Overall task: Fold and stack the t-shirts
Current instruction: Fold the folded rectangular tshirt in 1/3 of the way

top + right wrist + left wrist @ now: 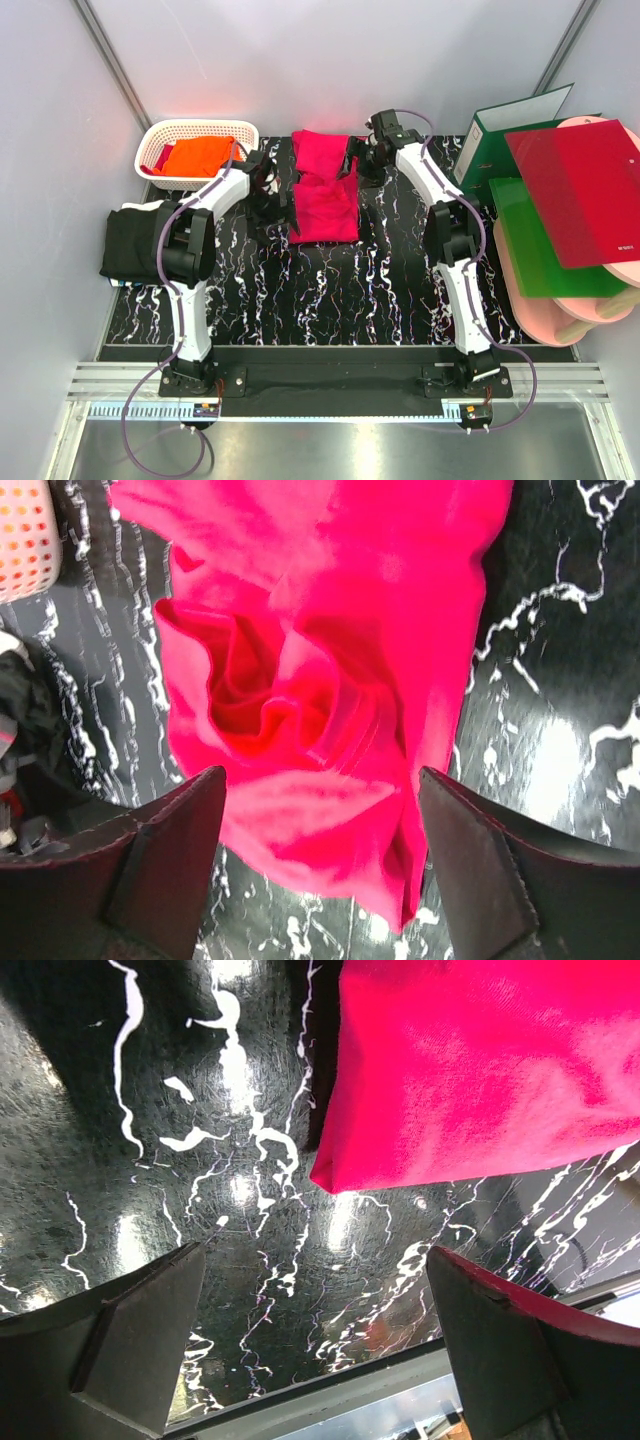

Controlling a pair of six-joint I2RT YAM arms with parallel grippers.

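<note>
Overhead view: bright, even, lit from above; sharp throughout, straight edges slightly bowed near the corners.
Bench (380, 290): glossy black, white glare patches in both wrist views (broadest under the right wrist camera).
Crimson-pink t-shirt (325, 200): oversaturated, glowing, folds half lost; slightly soft in the right wrist view.
Basket (200, 123): pinkish cast on the wall behind.
Left pincer fingers (130, 1350): dark, underlit, blurred at close range; likewise right pincer fingers (150, 880).
Shadows: soft, short, beneath the arms.

I read no legible text in my views. The small mark on the red folder (580, 190) is too small to read.
</note>
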